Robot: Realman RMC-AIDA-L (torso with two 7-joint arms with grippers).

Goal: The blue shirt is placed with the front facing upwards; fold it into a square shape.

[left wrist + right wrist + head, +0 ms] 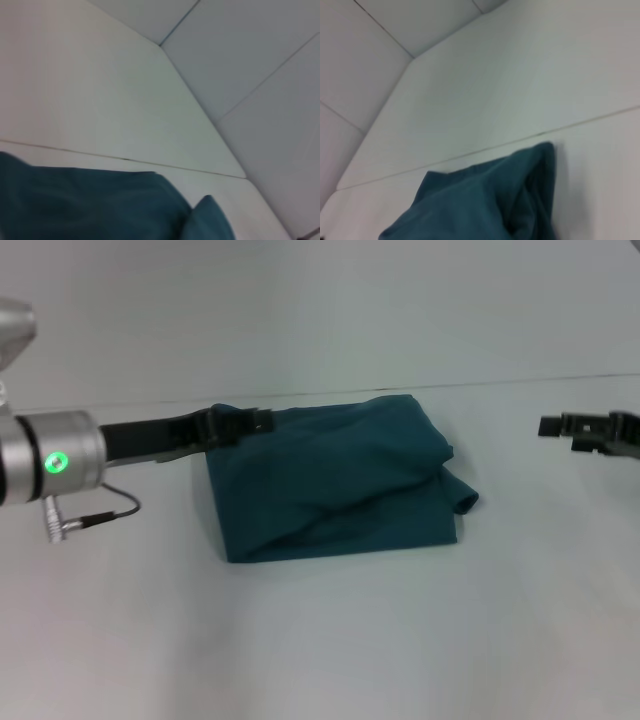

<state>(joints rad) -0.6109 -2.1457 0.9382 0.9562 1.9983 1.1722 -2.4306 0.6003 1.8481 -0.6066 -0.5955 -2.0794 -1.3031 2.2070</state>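
Observation:
The blue shirt [335, 485] lies folded into a rough rectangle on the white table, plain teal side up, with no lettering showing. A loose fold sticks out at its right edge [462, 498]. My left gripper [248, 423] reaches in from the left and sits at the shirt's far left corner, held well above the cloth. My right gripper [556, 435] hovers at the far right, well clear of the shirt, open and empty. The shirt also shows in the left wrist view [90, 205] and in the right wrist view [485, 200].
The white table [330, 640] stretches in front of the shirt and to both sides. A seam runs across it just behind the shirt. A cable [100, 515] hangs from my left arm near the table's left side.

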